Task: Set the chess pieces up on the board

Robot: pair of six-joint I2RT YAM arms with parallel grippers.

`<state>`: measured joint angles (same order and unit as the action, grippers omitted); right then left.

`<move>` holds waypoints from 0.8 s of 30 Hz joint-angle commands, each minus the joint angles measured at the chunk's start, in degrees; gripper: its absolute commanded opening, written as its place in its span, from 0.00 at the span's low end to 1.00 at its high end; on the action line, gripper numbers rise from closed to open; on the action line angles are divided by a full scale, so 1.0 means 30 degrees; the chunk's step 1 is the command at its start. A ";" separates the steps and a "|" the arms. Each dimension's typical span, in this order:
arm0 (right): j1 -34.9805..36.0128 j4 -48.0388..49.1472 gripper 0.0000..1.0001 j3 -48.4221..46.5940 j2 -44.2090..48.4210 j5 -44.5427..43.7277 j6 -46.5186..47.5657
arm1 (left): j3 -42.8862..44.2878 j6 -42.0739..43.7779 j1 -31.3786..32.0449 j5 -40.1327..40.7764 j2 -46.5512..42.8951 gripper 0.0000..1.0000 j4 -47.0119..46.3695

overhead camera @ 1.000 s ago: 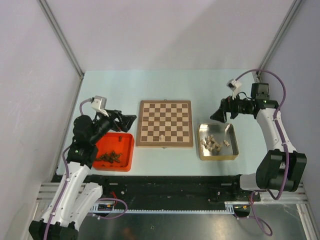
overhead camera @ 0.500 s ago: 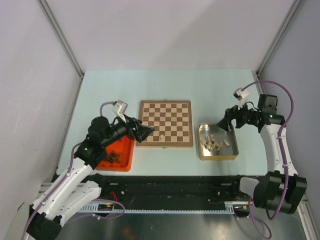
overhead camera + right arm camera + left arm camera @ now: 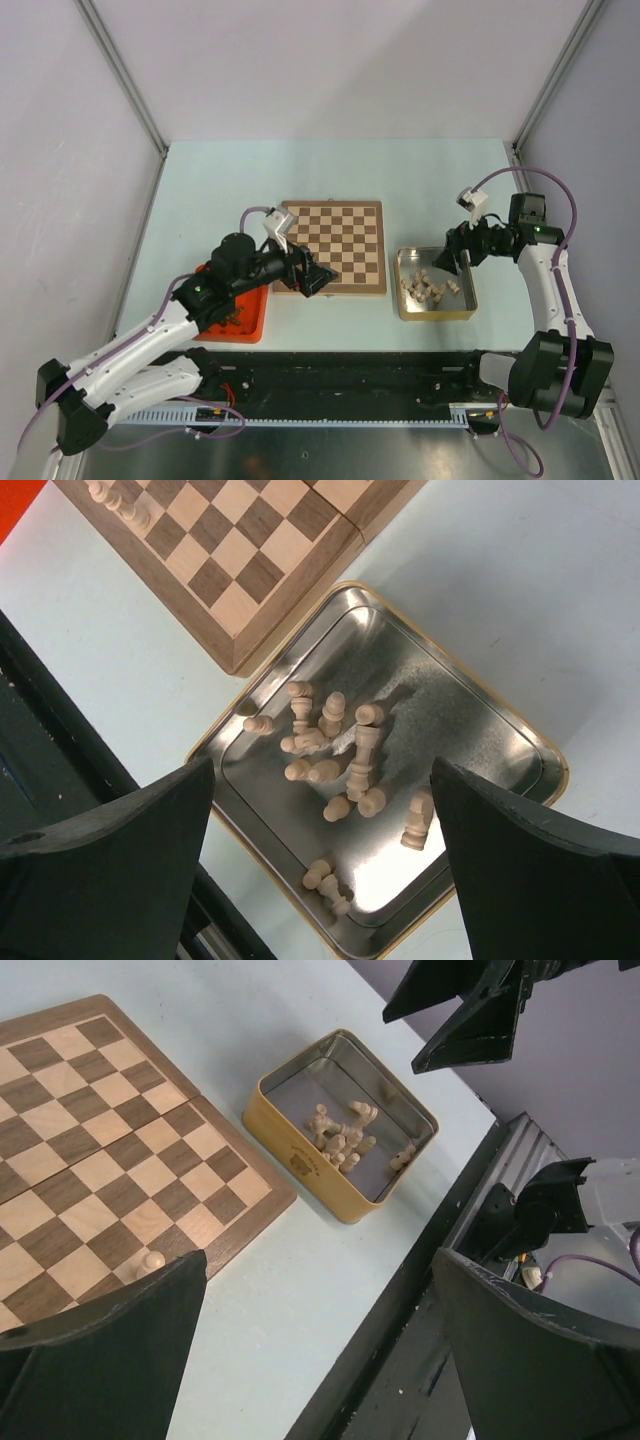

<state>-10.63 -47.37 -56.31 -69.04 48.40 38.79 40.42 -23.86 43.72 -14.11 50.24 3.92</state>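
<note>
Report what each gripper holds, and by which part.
Nothing is held. The left gripper and the right gripper are both open and empty.

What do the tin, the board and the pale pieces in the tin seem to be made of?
The tin: likely metal, gold outside, shiny silver inside with reflections. The board: seemingly wood; grain shows in its satin squares. The pale pieces: probably bare wood, matte.

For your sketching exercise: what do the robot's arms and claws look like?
The left arm and right arm have white shells, black joints and a purple cable looping to a small white wrist box. The left claw and right claw each have two broad black wedge-shaped fingers.
</note>
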 commanded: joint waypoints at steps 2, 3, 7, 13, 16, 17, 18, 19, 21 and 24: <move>0.1285 -0.0031 0.88 0.0313 -0.0308 -0.1627 0.0636 | 0.0851 0.0189 0.0776 0.0631 0.0684 1.00 -0.1042; 0.1637 0.0145 0.87 0.0401 -0.0396 -0.2154 0.0578 | 0.0793 0.0218 0.0835 0.0631 0.0744 1.00 -0.1073; 0.4123 0.1461 0.77 0.0841 -0.0806 -0.5081 -0.0443 | 0.0500 0.0276 0.0982 0.0631 0.0803 1.00 -0.1220; 0.5477 0.1176 0.66 0.0842 -0.1890 -0.7020 -0.0361 | 0.0032 0.0423 0.0982 0.0835 0.0657 1.00 -0.1249; 0.5625 0.0734 0.62 0.0842 -0.2095 -0.7402 0.0108 | -0.0203 0.0511 0.0982 0.1011 0.0656 1.00 -0.1771; 0.5654 0.0675 0.60 0.0842 -0.2328 -0.7462 0.0051 | -0.0290 0.0598 0.0982 0.1069 0.0685 1.00 -0.1805; 0.5683 0.0674 0.57 0.0842 -0.2417 -0.7433 0.0079 | -0.0320 0.0628 0.0982 0.1099 0.0744 1.00 -0.1835; 0.5770 0.0587 0.55 0.0842 -0.2563 -0.7491 0.0108 | -0.0350 0.0657 0.0982 0.1099 0.0860 1.00 -0.1893; 0.6004 0.0587 0.50 0.0871 -0.2972 -0.7695 0.0079 | -0.0321 0.0745 0.0982 0.1099 0.0949 1.00 -0.1923; 0.6210 0.0382 0.45 0.0842 -0.3529 -0.8165 0.0166 | -0.0350 0.0804 0.0982 0.1070 0.1037 1.00 -0.1982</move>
<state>6.96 -45.30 -53.76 -77.54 26.17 38.59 39.70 -22.85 46.26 -11.66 53.15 0.86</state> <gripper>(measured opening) 0.474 0.996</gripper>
